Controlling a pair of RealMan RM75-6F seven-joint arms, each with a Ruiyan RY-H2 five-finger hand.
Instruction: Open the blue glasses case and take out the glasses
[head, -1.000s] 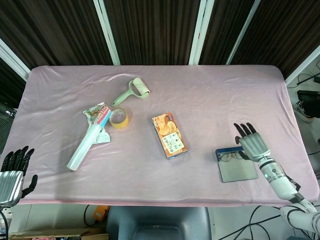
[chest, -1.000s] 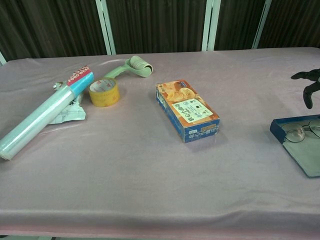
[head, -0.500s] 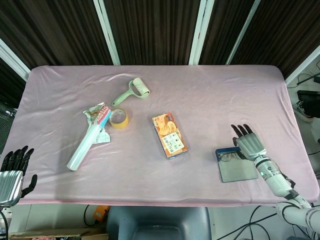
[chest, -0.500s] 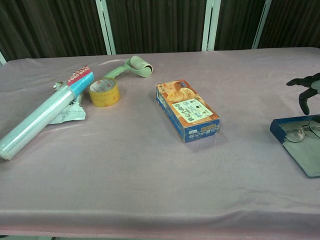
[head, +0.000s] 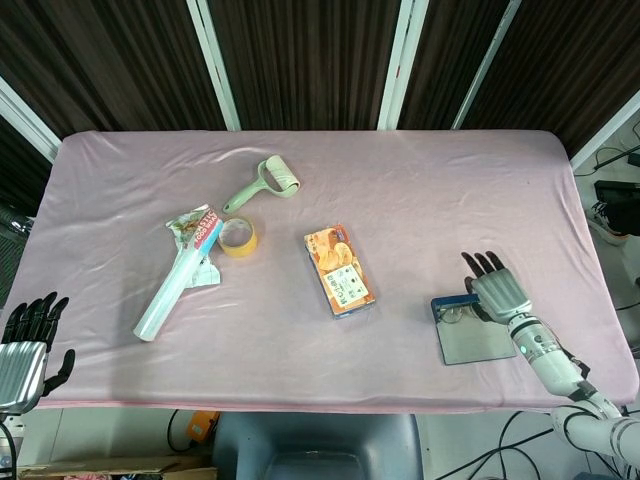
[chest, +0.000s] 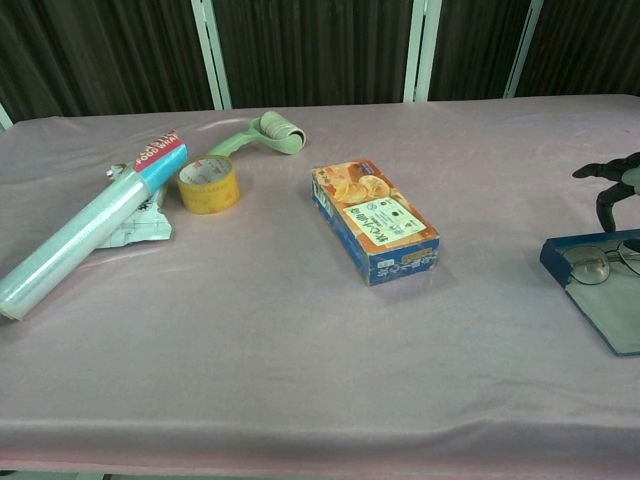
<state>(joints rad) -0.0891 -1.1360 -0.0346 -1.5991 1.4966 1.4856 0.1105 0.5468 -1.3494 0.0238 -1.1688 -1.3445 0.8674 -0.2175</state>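
Note:
The blue glasses case (head: 470, 332) (chest: 600, 295) lies open and flat on the pink cloth at the right front. The glasses (head: 458, 313) (chest: 598, 263) lie inside its far half, lenses visible. My right hand (head: 493, 287) (chest: 613, 180) hovers just over the case's far right part, fingers spread and pointing nearly level away past the case's far edge, holding nothing. My left hand (head: 25, 340) rests open beyond the table's front left corner, seen only in the head view.
A snack box (head: 339, 270) (chest: 374, 220) lies mid-table. To the left are a yellow tape roll (head: 238, 237) (chest: 208, 183), a film roll (head: 178, 275) (chest: 90, 226) on a packet, and a green lint roller (head: 266, 184) (chest: 262, 133).
My right hand has shifted slightly left and lower, closer over the glasses in the open case. The left hand and the other objects have not moved.

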